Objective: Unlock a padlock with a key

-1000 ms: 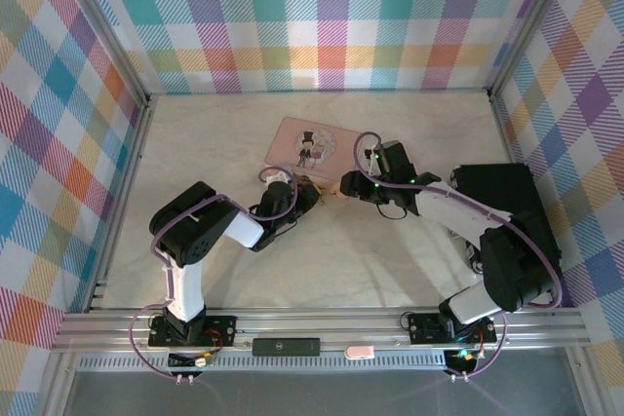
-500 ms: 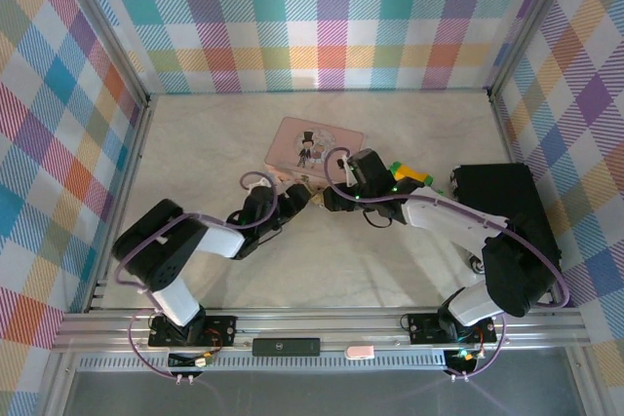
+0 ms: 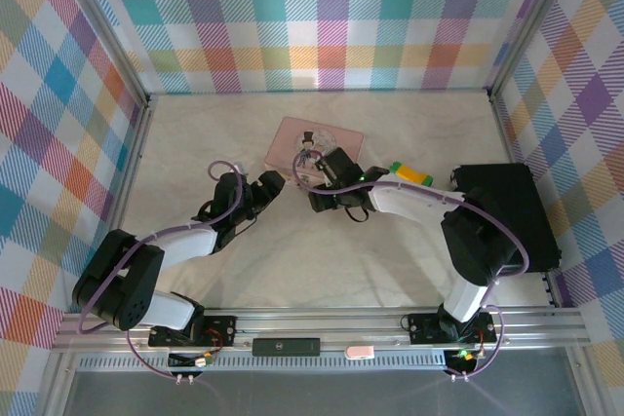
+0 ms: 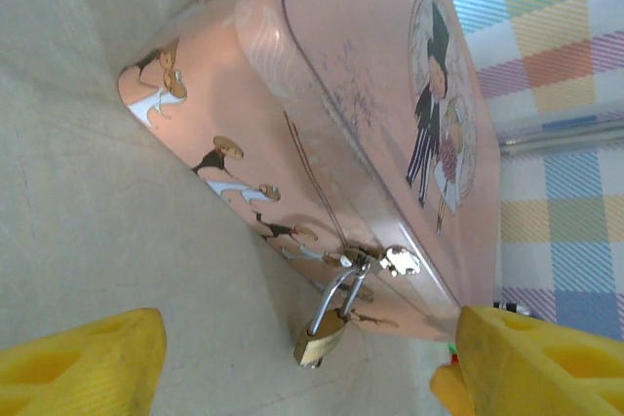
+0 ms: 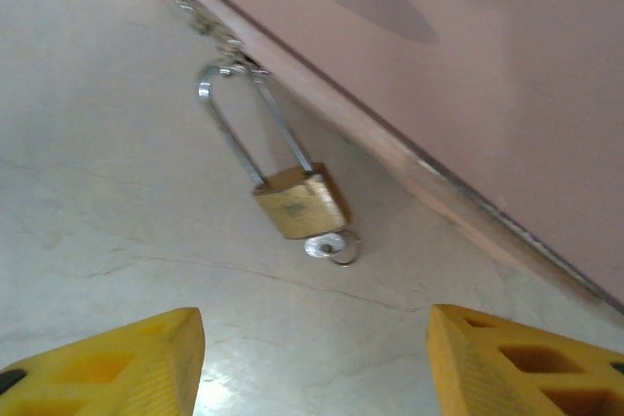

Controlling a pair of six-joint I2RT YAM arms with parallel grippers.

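Gaping wide with nothing between its yellow fingertips (image 5: 107,362), the right end effector (image 5: 317,362) hangs low over the pale worktop (image 5: 88,202), pointed at the padlock (image 5: 300,202). The brass-coloured body lies flat on the worktop just ahead of the fingers. Both legs of its silvery shackle (image 5: 239,124) run into the body, and the loop passes through a hasp at the lower edge of the pink box (image 5: 468,65). A small silvery key (image 5: 330,245) with a ring touches the bottom end of the body; no finger touches it.

The left end effector (image 4: 312,377) is likewise released and empty, its yellow fingertips (image 4: 78,358) set well apart on either side of the padlock (image 4: 320,336), which hangs from the box's hasp (image 4: 390,260) down onto the worktop.

From above, the two end effectors face each other at the near edge of the pink box (image 3: 292,135), left end effector (image 3: 271,184) and right end effector (image 3: 317,200) close together. A green and yellow object (image 3: 409,172) lies beside the right forearm.
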